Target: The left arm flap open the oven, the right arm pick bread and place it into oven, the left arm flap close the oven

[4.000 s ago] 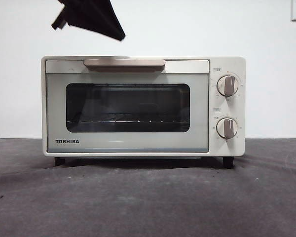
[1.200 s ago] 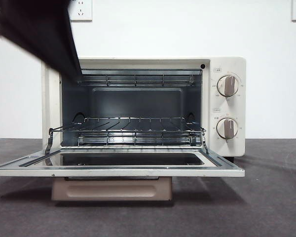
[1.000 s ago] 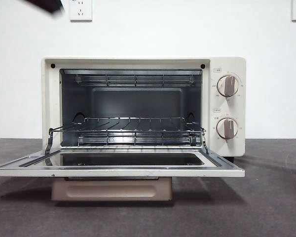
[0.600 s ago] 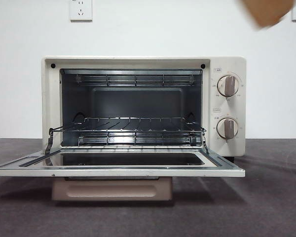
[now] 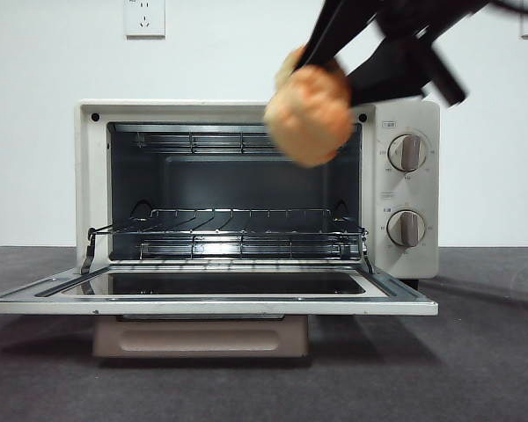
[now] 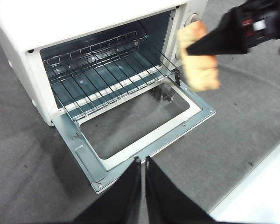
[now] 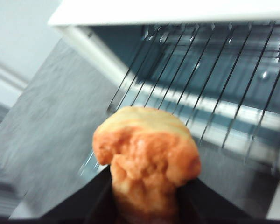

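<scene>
Bread on its way in

The right gripper [image 5: 321, 75] squeezes the bread [image 5: 308, 114]; the open oven [image 5: 405, 189] waits below, its door unclosed.

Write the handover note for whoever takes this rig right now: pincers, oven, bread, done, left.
Right pincer: shut on the bread, carried in the air before the upper right of the oven opening.
Left pincer: shut, holds nothing, hangs above the table in front of the door.
Done: door is flapped down, wire rack is bare, bread is picked up.
Left: set the bread on the rack, withdraw, then the left arm flaps the door shut.
</scene>
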`<action>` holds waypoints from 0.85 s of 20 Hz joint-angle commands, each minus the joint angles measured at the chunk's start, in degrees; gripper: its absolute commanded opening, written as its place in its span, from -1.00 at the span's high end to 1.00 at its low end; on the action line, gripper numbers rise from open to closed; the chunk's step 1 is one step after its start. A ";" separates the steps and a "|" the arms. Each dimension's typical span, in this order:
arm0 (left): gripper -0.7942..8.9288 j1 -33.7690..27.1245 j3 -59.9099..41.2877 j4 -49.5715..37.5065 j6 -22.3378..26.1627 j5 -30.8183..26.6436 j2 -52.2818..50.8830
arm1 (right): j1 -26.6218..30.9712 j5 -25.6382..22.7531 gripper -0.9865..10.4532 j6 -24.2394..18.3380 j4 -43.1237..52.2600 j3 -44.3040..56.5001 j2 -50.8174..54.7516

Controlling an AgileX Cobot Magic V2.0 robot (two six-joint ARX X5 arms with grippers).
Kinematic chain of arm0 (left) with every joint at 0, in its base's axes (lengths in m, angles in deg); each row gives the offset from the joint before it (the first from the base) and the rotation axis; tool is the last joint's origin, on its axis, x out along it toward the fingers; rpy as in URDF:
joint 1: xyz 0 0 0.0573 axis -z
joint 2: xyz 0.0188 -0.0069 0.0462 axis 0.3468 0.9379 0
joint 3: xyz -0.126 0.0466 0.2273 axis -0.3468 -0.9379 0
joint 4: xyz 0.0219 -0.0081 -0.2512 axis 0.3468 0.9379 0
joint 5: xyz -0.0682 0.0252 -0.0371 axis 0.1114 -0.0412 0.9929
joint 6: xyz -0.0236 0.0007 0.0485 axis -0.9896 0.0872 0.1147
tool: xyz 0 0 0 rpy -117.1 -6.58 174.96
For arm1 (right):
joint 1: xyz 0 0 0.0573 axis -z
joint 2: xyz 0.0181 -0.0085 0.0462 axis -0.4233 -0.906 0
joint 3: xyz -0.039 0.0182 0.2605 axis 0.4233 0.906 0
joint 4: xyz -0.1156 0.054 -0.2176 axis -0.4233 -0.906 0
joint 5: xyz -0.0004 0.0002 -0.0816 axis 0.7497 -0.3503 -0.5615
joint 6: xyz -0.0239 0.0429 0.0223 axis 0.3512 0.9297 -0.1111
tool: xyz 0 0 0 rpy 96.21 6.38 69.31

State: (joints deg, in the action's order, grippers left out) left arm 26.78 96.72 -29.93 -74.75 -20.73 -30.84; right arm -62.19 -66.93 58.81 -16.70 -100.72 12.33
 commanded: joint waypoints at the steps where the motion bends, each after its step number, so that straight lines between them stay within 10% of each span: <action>1: 0.80 0.52 0.66 -0.52 -0.52 -0.07 -0.15 | -0.57 -2.91 0.61 2.27 5.29 -0.50 -4.44; 17: 0.80 0.52 0.66 0.48 -1.68 -0.04 -0.20 | -0.55 -14.53 0.61 9.70 22.01 -0.50 -18.64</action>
State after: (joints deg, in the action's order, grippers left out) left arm 26.78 96.72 -29.26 -76.07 -20.80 -31.24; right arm -62.23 -80.89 66.81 4.20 -100.72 -5.42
